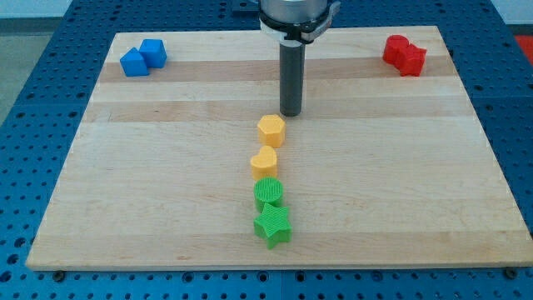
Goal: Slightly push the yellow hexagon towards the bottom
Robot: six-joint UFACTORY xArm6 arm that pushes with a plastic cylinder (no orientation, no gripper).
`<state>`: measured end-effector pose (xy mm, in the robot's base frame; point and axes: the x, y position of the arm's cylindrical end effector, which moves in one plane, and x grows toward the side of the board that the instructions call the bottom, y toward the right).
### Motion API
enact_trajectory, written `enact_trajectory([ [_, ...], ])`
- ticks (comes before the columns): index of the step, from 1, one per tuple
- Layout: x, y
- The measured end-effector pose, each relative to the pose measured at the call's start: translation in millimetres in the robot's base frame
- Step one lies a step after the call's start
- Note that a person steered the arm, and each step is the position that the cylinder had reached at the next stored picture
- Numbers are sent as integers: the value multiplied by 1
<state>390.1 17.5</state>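
Note:
The yellow hexagon [271,130] sits near the middle of the wooden board [150,167]. My tip [290,112] stands just above and slightly right of it, a small gap away, not clearly touching. Below the hexagon lies a yellow heart-shaped block [264,162], then a green round block [268,193], then a green star [272,225], forming a column running towards the view's bottom.
Two blue blocks [142,57] sit together at the board's top left. Two red blocks [404,54] sit together at the top right. The board rests on a blue perforated table [33,100].

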Motion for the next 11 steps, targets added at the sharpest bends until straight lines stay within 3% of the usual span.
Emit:
enact_trajectory([
  [9,34,-16],
  [10,19,-16],
  [11,-41,-16],
])
